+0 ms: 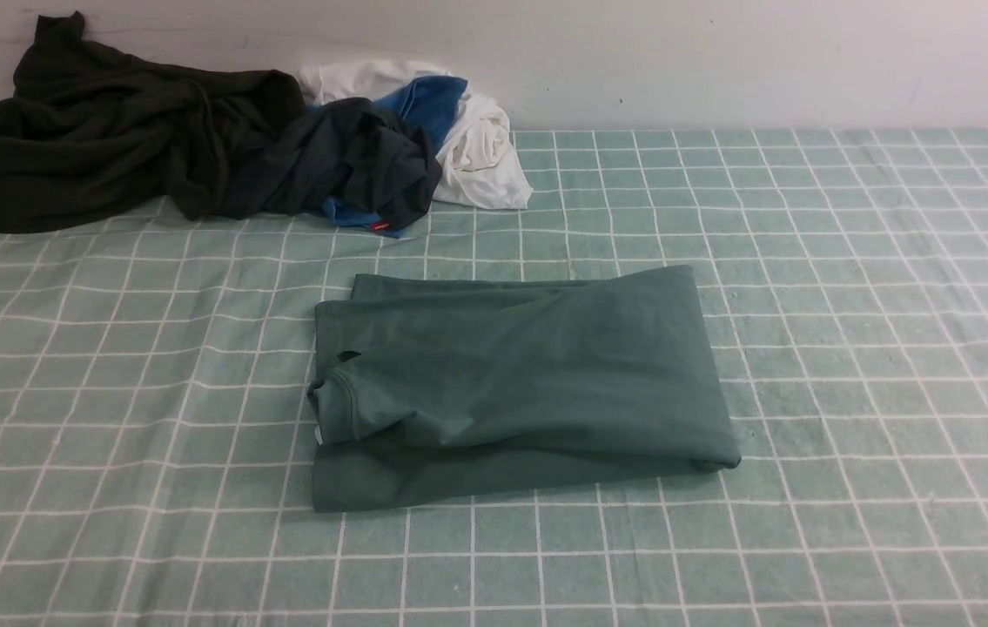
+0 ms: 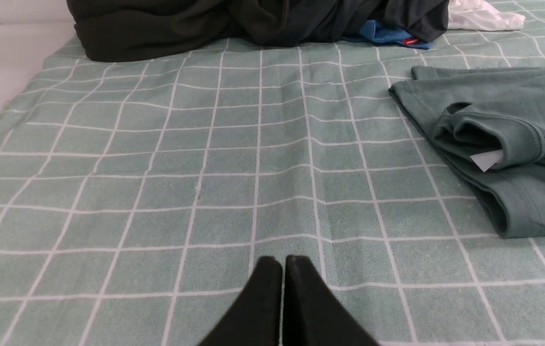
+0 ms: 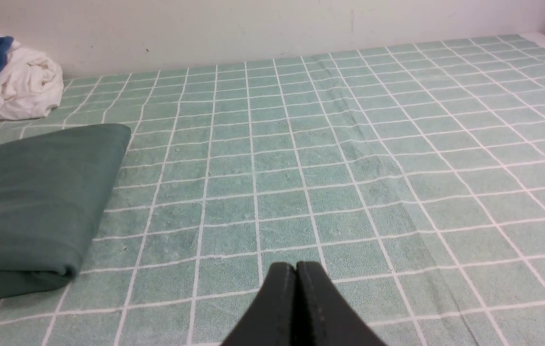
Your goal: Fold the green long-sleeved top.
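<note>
The green long-sleeved top (image 1: 511, 383) lies folded into a flat rectangle in the middle of the checked cloth, its neck opening and white label facing the left side. The left wrist view shows its collar end (image 2: 502, 139), the right wrist view its folded edge (image 3: 37, 202). My left gripper (image 2: 283, 262) is shut with nothing in it, over bare cloth well to the left of the top. Empty too, my right gripper (image 3: 296, 266) is shut over bare cloth to the right of the top. Only a tip of my left arm shows in the front view, at the bottom left corner.
A very dark olive-black garment (image 1: 102, 131) is heaped at the back left by the wall. Beside it lie a dark navy-grey garment with blue lining (image 1: 363, 165) and a white one (image 1: 480, 152). The green checked cloth (image 1: 850, 348) covers the whole table.
</note>
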